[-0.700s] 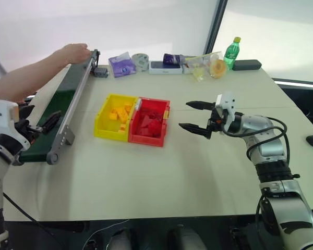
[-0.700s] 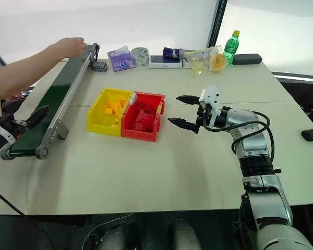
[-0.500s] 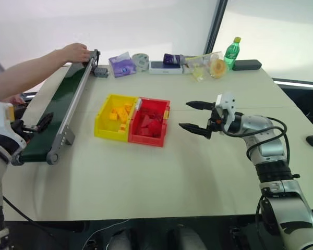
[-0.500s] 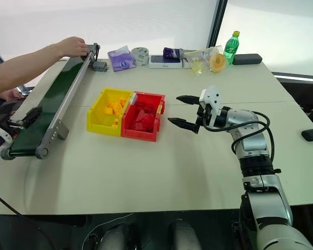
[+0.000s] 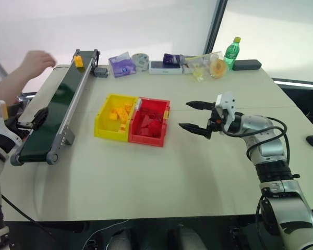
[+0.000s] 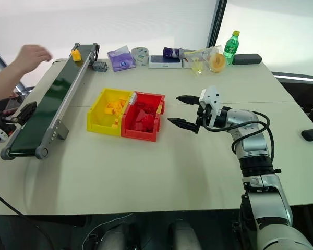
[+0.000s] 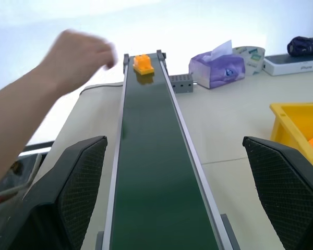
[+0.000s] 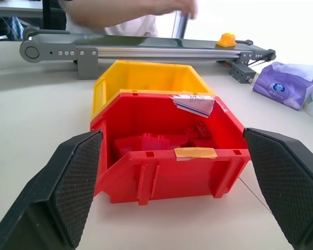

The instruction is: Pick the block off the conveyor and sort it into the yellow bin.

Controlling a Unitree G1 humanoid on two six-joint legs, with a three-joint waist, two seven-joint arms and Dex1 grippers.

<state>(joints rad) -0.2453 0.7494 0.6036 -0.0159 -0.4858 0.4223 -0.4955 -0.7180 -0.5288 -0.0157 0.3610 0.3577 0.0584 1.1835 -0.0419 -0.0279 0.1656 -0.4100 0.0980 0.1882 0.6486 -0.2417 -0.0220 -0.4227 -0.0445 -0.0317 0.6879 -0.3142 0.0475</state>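
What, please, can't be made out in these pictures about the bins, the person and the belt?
- Yellow bin contents: right wrist view, hidden behind the red bin.
- Person's hand: left wrist view, motion-blurred.
- Conveyor near end: left wrist view, cut by the edge.
- Block studs: head views, too small.

Small yellow-orange toy brick [image 5: 79,61] sits upright at far end of long dark green belt in grey metal frame [image 5: 52,112]. Bright yellow open plastic tray [image 5: 115,117] lies on table beside belt, joined to red tray, yellow bricks inside.
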